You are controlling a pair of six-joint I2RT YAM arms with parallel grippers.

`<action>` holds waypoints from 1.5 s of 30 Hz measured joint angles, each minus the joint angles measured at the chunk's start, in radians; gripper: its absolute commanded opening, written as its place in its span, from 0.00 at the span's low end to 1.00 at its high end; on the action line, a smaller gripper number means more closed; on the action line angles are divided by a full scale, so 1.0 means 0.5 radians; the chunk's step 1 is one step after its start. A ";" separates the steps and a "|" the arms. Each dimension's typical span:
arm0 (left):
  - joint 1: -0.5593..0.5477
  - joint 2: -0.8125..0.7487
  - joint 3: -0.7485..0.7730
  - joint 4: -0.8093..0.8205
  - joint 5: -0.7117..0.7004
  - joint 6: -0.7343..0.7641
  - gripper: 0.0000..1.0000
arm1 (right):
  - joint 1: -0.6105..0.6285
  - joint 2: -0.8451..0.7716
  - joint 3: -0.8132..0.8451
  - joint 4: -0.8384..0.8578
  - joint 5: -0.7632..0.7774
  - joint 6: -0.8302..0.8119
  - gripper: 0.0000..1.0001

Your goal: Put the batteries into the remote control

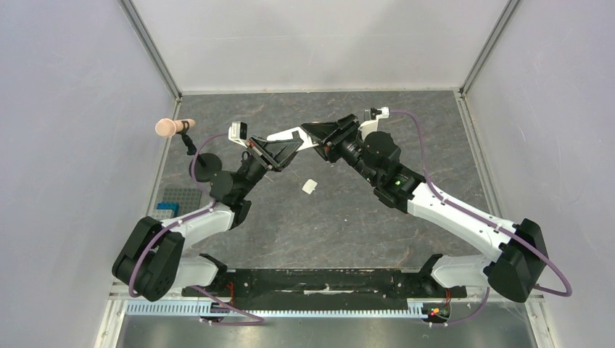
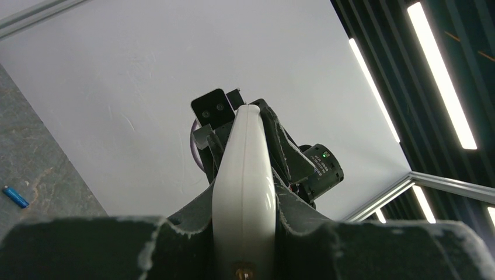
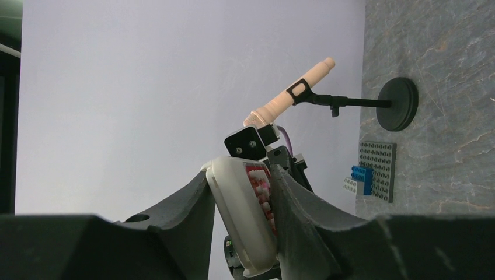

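The white remote control is held in the air over the back middle of the table, between both grippers. My left gripper is shut on one end; in the left wrist view the remote shows edge-on between the fingers. My right gripper is shut on the other end; the right wrist view shows the remote's red panel and white buttons against one finger. A blue battery lies on the table. The dark battery is out of view. A small white cover piece lies on the table below the grippers.
A beige cylinder on a black stand with a round base stands at the back left. A grey studded plate with a blue brick lies at the left edge. White walls enclose the table.
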 measured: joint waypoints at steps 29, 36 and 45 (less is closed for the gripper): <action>0.022 -0.090 -0.159 -0.080 -0.231 -0.110 0.02 | -0.068 -0.094 0.000 -0.091 -0.008 -0.362 0.81; 0.022 -0.167 -0.165 -0.191 -0.214 -0.034 0.02 | -0.156 -0.056 0.000 -0.111 -0.163 -0.578 0.79; 0.022 -0.210 -0.165 -0.323 -0.177 0.056 0.02 | -0.228 0.048 0.000 -0.138 -0.362 -0.850 0.67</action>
